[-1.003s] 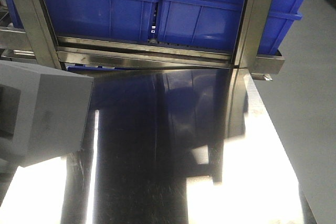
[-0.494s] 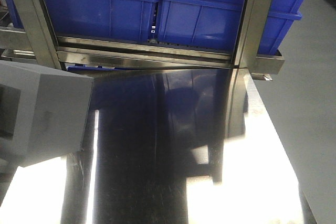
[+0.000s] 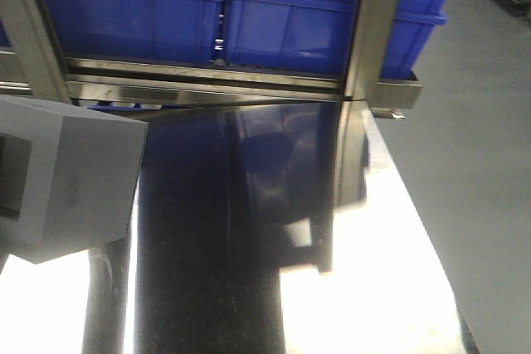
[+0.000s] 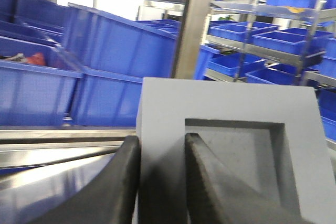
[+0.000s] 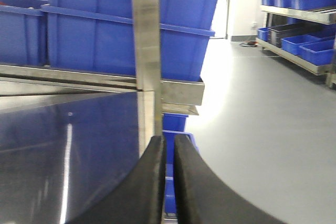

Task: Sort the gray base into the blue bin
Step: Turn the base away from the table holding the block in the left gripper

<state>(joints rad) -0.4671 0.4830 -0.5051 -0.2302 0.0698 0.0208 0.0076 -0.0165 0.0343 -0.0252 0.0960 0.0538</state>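
Front view has turned, shifting the whole scene leftward; left pincer [image 4: 161,145] pinches one gray base [image 4: 231,103], right pincer [image 5: 168,142] pressed together.

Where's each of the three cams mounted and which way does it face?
Front-facing: high on the robot, aimed forward and down over the steel table to racked blue bins; gray base at left edge, no arm clearly visible.
Left wrist: looks along the left gripper, clamped on the base's recess wall; bins behind.
Right wrist: looks along the right gripper, closed and empty, at a steel post, bins, floor.
Shared: front and left wrist both see the base; front and right wrist the post.
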